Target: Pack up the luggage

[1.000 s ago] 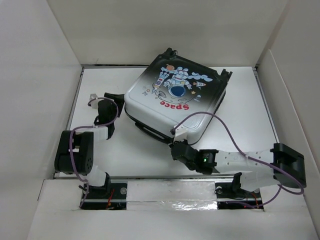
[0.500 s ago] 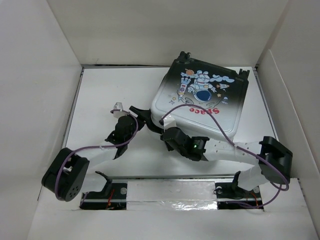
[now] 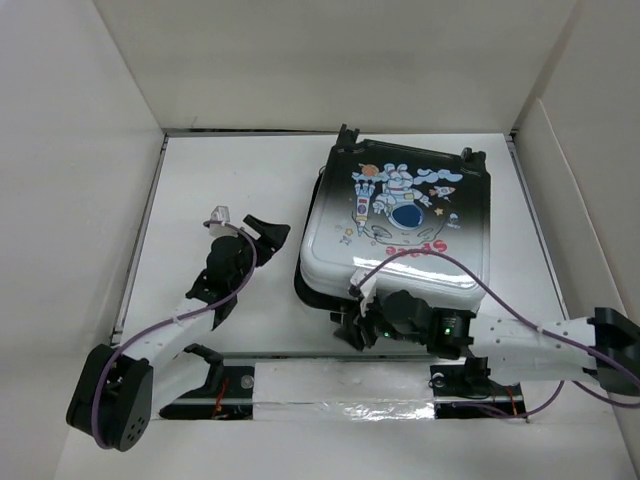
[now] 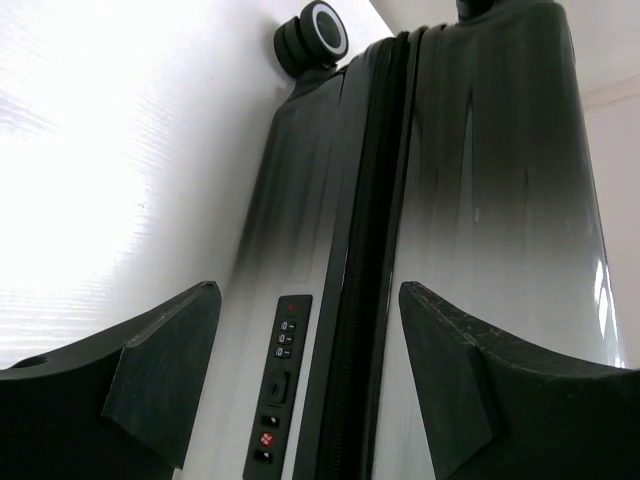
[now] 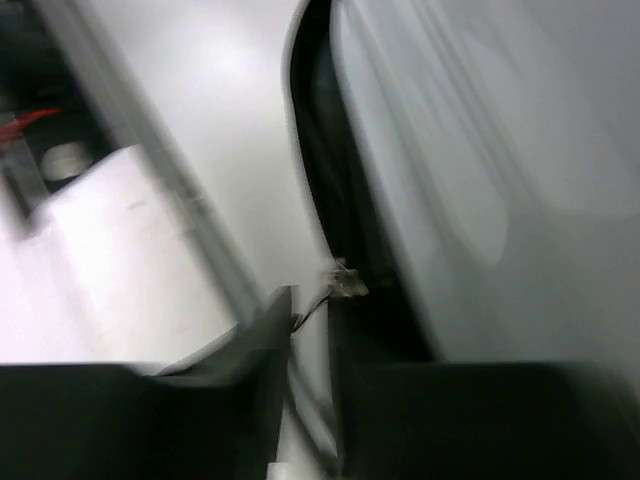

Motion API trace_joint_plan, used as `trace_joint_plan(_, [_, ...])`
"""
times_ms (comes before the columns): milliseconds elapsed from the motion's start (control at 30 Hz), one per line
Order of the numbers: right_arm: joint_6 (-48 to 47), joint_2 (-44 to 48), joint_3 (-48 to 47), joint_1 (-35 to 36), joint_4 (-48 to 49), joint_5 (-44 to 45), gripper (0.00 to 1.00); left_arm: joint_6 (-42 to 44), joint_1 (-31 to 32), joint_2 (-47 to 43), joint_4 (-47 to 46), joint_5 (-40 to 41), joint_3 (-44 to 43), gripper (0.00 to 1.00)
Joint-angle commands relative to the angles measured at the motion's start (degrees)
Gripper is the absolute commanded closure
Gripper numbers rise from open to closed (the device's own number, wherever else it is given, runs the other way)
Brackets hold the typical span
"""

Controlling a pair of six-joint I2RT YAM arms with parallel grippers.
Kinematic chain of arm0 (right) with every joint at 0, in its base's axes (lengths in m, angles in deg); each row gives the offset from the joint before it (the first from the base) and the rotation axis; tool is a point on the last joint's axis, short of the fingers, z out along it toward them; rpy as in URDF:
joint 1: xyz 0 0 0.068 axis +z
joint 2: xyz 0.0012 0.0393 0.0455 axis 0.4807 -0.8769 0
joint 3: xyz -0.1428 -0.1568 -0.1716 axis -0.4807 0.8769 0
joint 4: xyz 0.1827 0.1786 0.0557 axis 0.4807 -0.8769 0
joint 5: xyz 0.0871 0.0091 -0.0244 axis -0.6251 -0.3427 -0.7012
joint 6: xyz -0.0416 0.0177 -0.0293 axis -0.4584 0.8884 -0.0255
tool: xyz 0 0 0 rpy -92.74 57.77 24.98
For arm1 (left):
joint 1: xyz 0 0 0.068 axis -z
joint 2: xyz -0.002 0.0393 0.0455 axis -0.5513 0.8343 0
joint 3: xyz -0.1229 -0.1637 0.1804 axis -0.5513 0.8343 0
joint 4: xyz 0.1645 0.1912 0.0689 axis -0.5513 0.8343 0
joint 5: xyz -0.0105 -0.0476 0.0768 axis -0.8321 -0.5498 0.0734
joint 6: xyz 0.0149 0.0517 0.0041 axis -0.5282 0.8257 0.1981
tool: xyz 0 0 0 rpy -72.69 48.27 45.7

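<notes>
top view: the suitcase (image 3: 400, 215) lies flat and shut on the white table (image 3: 230, 170), right of centre in the frame, astronaut print and red lettering facing up. its dark end with the wheels is toward the top of the frame, its white end toward the bottom. the left gripper (image 3: 268, 230) sits left of centre in the frame, just beside the suitcase's left edge, not visibly touching it. left wrist view: its two black fingers (image 4: 160, 370) stand wide apart with nothing between the pads. past the gap is the suitcase's side wall, with the black zip seam (image 4: 365, 250) running up the middle, a small combination lock (image 4: 278, 390) at the lower centre and one wheel (image 4: 312, 35) at the top. top view: the right gripper (image 3: 352, 325) is at the lower centre of the frame, against the white bottom edge of the suitcase near its lower left corner. a purple cable (image 3: 420, 258) arcs over the shell above it. right wrist view is badly blurred: the fingers fill the bottom of the frame with a narrow strip of light between them, so the jaws are slightly apart. nothing is visibly clamped. a small pale tab (image 5: 345, 283) sits just above the gap, at the dark seam of the suitcase; whether a finger touches it cannot be told.
</notes>
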Motion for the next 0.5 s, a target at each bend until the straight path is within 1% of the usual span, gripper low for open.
trace_joint_plan(0, [8.74,6.12,-0.74,-3.68,1.42,-12.25,0.31,2.42,-1.31,-2.20,0.62,0.32,-1.96,0.30])
trace_joint_plan(33, [6.91,6.65,-4.41,-4.21,-3.74,-12.51,0.22,2.16,-1.31,-2.38,0.35,0.78,-1.35,0.29])
trace_joint_plan(100, [4.61,7.09,-9.60,-4.22,-8.25,-13.56,0.18,2.07,-2.54,-2.12,0.09,0.27,-1.00,0.29])
trace_joint_plan(133, [3.04,7.18,-15.37,-4.74,-13.50,-13.13,0.17,2.16,-2.54,-1.77,-0.26,0.17,-0.73,0.29])
trace_joint_plan(167, [2.15,7.27,-18.39,-5.44,-15.81,-11.56,0.17,2.25,-2.54,-1.59,-0.18,0.09,-0.64,0.29])
trace_joint_plan(233, [-0.74,7.71,-23.84,-8.15,-20.73,-10.06,0.24,2.25,-2.54,-1.50,-0.79,-0.97,0.14,0.30])
trace_joint_plan(267, [-1.46,7.80,-28.22,-10.52,-21.63,-9.88,0.28,2.33,-2.54,-1.59,-0.97,-1.14,0.50,0.30])
trace_joint_plan(300, [-2.59,8.23,-29.74,-17.16,-22.16,-10.83,0.47,2.34,-2.54,-2.11,-1.40,-1.23,1.46,0.30])
trace_joint_plan(333, [-2.60,8.32,-30.80,-21.31,-22.34,-11.97,0.64,2.42,-2.54,-2.38,-1.84,-2.54,1.99,0.31])
trace_joint_plan(367, [-2.34,8.41,-32.29,-25.79,-22.86,-12.07,0.76,3.12,-2.54,-2.73,-2.37,-3.77,2.52,0.32])
trace_joint_plan(400, [-1.91,8.41,-32.39,-35.58,-23.30,-11.38,1.00,3.65,-1.93,-3.08,-2.72,-4.48,2.96,0.34])
trace_joint_plan(433, [-0.68,8.67,-32.13,-40.90,-23.48,-10.24,1.00,4.26,-0.36,-3.87,-1.86,-4.22,3.13,0.36])
trace_joint_plan(467, [0.29,8.85,-31.43,-45.91,-23.57,-6.05,1.00,5.14,0.52,-4.40,-1.41,-3.79,3.22,0.38])
